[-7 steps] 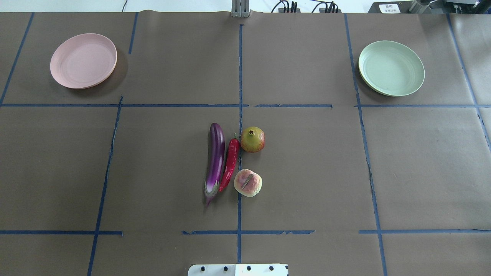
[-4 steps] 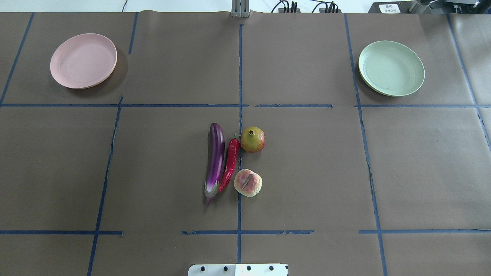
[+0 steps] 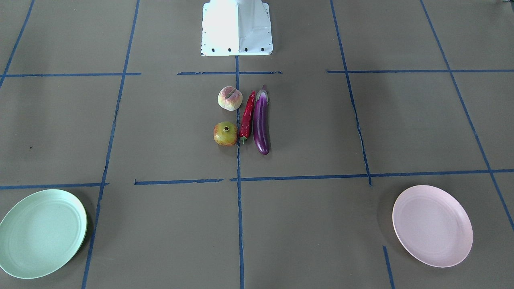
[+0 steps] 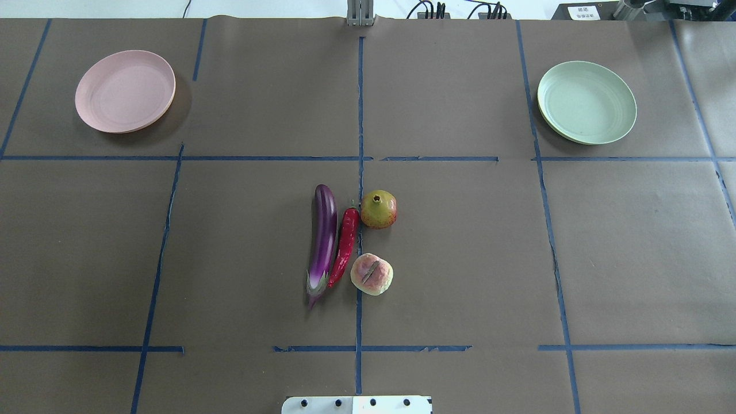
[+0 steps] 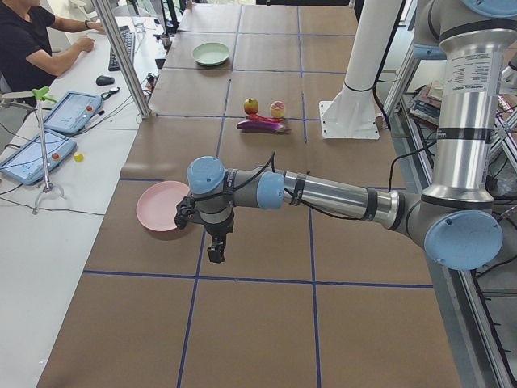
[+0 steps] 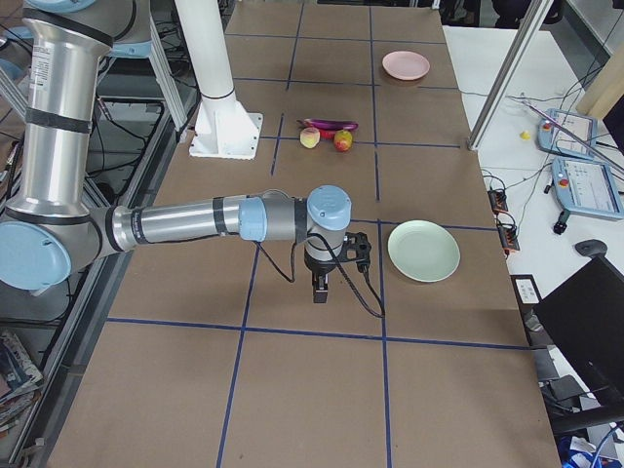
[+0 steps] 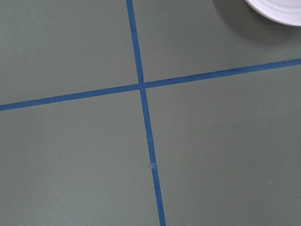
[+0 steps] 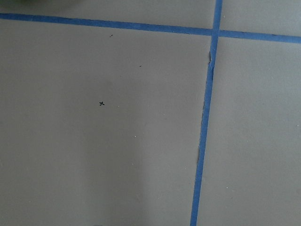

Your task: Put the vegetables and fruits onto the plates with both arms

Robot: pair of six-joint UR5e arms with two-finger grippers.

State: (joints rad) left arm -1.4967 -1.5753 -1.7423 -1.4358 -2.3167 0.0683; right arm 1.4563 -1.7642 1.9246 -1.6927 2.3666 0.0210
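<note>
Plates sit at the far corners: the pink plate on the robot's left, the mint green plate on its right, and none of the produce is on either yet. At table centre the eggplant and chili pepper lie side by side, with the pomegranate and peach just beside the chili, all well apart from both plates. The left gripper hangs over the brown paper near the pink plate, the right gripper near the green one. Loose or clenched, I can't tell.
</note>
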